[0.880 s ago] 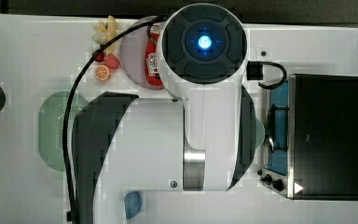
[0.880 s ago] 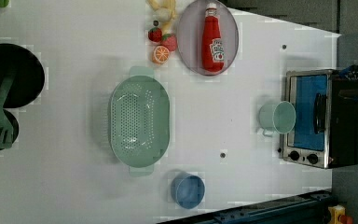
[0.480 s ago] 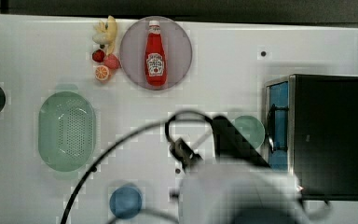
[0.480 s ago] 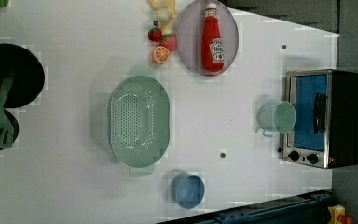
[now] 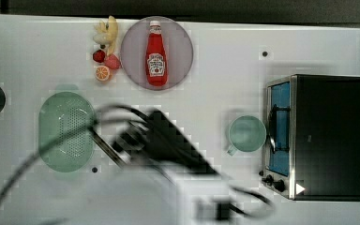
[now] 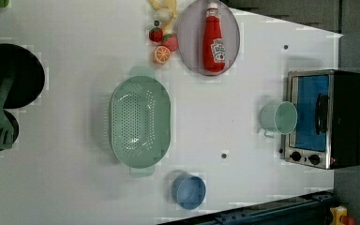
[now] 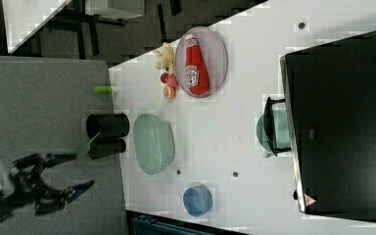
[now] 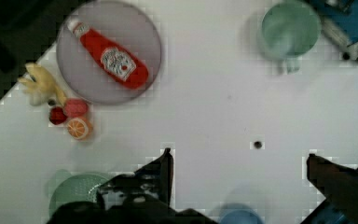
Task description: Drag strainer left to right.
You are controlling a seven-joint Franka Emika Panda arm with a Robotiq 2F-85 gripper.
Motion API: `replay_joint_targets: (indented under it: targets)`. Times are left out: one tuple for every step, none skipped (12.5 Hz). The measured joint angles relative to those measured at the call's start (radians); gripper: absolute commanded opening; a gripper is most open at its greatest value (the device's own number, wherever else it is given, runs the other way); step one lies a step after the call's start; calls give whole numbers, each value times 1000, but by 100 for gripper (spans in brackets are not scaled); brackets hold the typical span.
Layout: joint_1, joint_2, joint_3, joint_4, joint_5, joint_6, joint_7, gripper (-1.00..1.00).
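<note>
The strainer is lying on the white desk toward the top view's left, its right edge crossed by the blurred black arm and cable. A ketchup bottle is resting on a grey plate; a mint mug is sitting beside the toaster oven.

Strainer: pale mint plastic, perforated, slight sheen. Mug: same smooth mint finish. Blue cup: smooth plastic. Ketchup bottle: glossy red. Plate: matt grey. Toaster oven: brushed metal trim, black casing. Table: matt white.
</note>
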Motion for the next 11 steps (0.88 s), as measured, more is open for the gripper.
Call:
replay_joint_targets:
  targets:
    - [-3, 63, 66, -12, 0, 28, 72, 100]
    - [7, 132, 121, -32, 5, 75, 156, 100]
    - [20, 203, 172, -62, 13, 136, 243, 100]
    - [19, 279, 241, -83, 4, 191, 337, 100]
    - [24, 366, 303, -93, 8, 223, 439, 100]
    - [28, 449, 354, -95, 15, 243, 540, 100]
    - [28, 521, 400, -101, 4, 287, 631, 100]
    - [33, 573, 432, -122, -10, 368, 716, 100]
    - [48, 612, 437, -132, -7, 441, 799, 100]
    - [58, 650, 442, -138, -6, 512, 883, 100]
    - [57, 682, 456, -136, -9, 559, 943, 100]
